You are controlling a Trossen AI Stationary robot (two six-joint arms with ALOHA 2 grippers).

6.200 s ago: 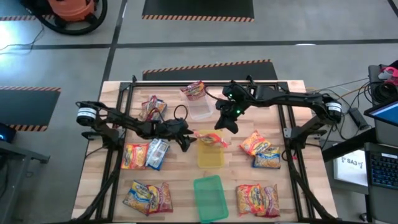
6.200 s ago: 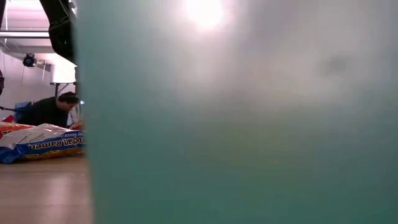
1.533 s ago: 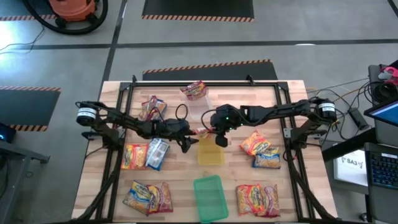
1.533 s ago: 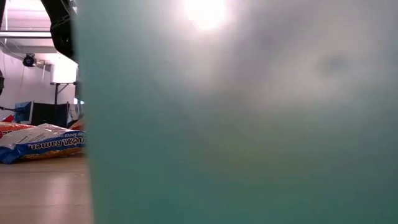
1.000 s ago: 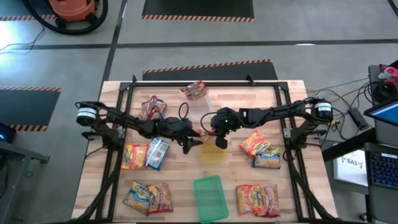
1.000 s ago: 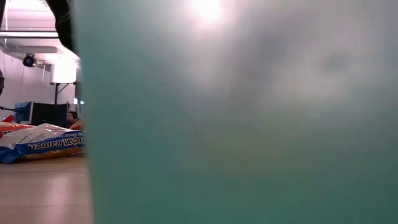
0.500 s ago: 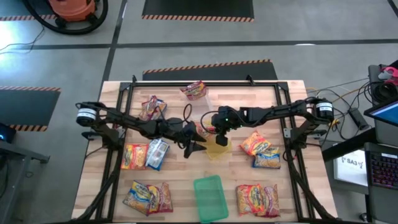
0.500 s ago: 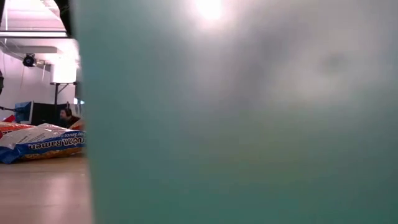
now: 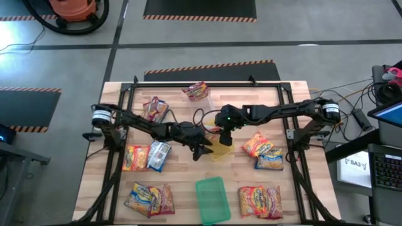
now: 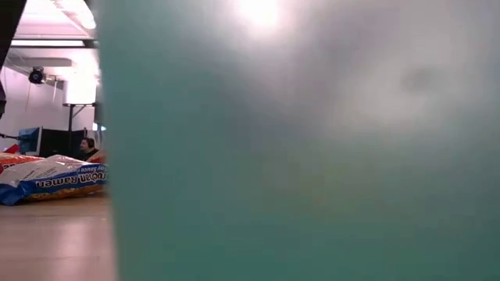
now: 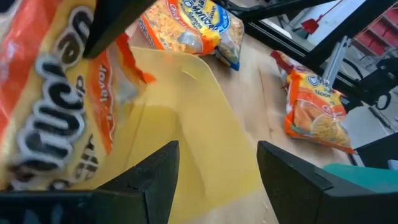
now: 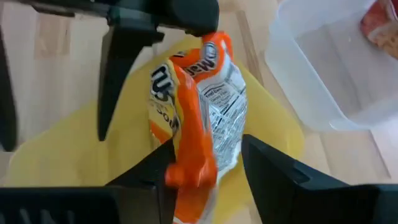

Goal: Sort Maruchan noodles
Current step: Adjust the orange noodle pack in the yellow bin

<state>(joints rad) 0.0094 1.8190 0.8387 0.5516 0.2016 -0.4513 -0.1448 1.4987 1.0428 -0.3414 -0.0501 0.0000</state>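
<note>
Since the earlier frames, the left gripper [image 9: 200, 150] has advanced, fingers spread and empty, toward the flat yellow plastic tray [image 9: 221, 150] at frame centre, where the right gripper [image 12: 205, 180], jaws parting, releases the crinkly orange ramen packet [image 12: 199, 106], indicating placement nearly complete.

A grey concrete floor [image 9: 75, 63] is seen around the wooden table [image 9: 295, 94], marked by dark lines. Black mats edged with orange-and-black hazard stripes [image 9: 200, 9] are laid on it. An orange vacuum [image 9: 70, 9] is placed at the far left. A laptop [image 9: 388, 164] is located at the right. White walls are visible in the low view.
</note>
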